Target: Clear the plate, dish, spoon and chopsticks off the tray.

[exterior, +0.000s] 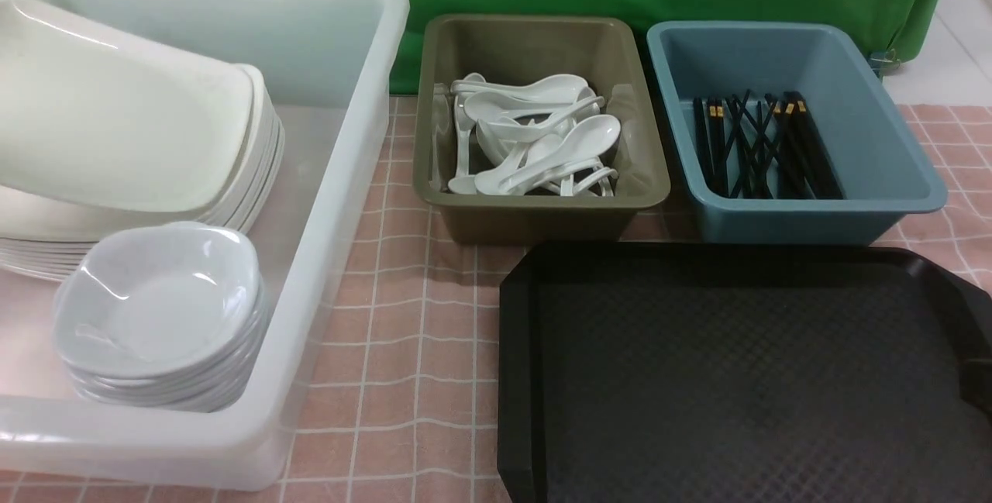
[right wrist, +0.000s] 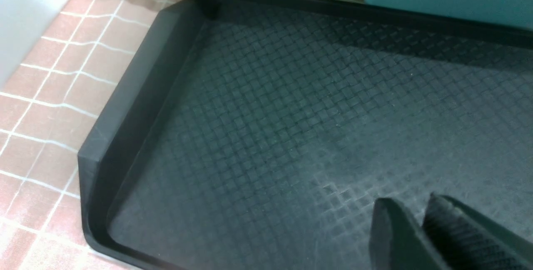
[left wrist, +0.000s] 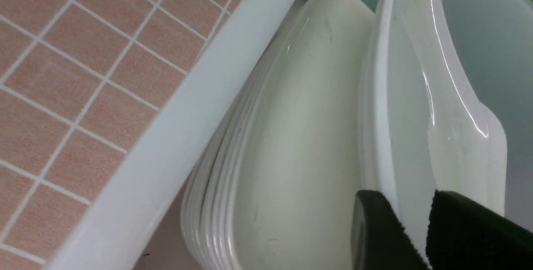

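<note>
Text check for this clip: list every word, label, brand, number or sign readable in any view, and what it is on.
None: no readable text in any view.
The chopsticks carry only plain gold bands.
The tray shows only its diamond pattern.
The plate, the spoons, the white bin, olive tub and blue tub are unmarked.

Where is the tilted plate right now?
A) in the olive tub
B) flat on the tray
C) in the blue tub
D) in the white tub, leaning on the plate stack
D: the plate leans on the plate stack inside the white tub, its rim between the left gripper fingers; the tray floor is bare.
</note>
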Controlling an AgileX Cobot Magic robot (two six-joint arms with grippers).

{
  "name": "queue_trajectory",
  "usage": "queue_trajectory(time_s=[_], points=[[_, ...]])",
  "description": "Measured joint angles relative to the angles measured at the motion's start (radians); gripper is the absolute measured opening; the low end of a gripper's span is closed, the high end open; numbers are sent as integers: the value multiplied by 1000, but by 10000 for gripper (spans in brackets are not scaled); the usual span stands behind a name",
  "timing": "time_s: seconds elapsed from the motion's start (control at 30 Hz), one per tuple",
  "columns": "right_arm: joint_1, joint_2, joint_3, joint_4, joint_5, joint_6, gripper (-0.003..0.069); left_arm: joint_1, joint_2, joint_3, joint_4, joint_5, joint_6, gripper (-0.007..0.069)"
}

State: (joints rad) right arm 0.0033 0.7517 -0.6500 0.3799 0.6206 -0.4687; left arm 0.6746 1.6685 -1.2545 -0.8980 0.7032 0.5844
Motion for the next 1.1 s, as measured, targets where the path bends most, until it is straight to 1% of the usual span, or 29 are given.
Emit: queue_trajectory(time_s=[0.03,0.07,0.17,0.2,0.23,0.27,0.33,0.37,0.47,0.5,0.57,0.6,0.63,0.67,0.7,0.73,0.77,0.8,0.87,1.0,1.1], points=[[0,0,0,0,0,1,167,0,0,-3,14,3,-4,194],[0,0,0,0,0,0,167,0,0,-26,69,27,-39,234],[0,0,0,0,0,0,167,-14,0,-77,208,62,-165,307],[0,0,0,0,0,0,167,-21,0,-89,257,71,-205,318],[0,0,0,0,0,0,167,-24,0,-95,267,75,-212,321],[0,0,0,1,0,0,167,-38,0,-116,332,89,-260,336],[0,0,0,1,0,0,167,-66,0,-151,420,117,-317,338],[0,0,0,1,0,0,167,-77,0,-165,439,136,-332,332],[0,0,0,1,1,1,167,-117,0,-207,462,187,-356,288],[0,0,-4,1,17,12,167,-163,0,-236,464,240,-361,218],[0,0,-21,1,52,19,165,-224,0,-267,476,301,-365,123],[0,0,-34,1,71,20,151,-263,0,-282,489,335,-366,73],[0,0,-48,2,91,23,127,-306,0,-296,505,368,-366,40],[0,0,-60,3,109,23,92,-349,-1,-305,519,391,-366,22],[0,0,-77,3,137,25,55,-384,-4,-308,533,413,-366,8],[0,0,-97,3,172,28,34,-427,-11,-311,550,435,-367,1],[0,0,-101,3,180,28,34,-435,-14,-311,558,439,-367,0],[0,0,-138,3,244,34,30,-504,-32,-314,575,478,-367,-6],[0,0,-167,3,295,35,30,-547,-48,-314,585,492,-367,-6],[0,-32,-258,-1,423,37,30,-678,-116,-315,605,512,-367,-9],[0,-106,-269,-23,447,37,30,-717,-146,-315,607,515,-369,-11]])
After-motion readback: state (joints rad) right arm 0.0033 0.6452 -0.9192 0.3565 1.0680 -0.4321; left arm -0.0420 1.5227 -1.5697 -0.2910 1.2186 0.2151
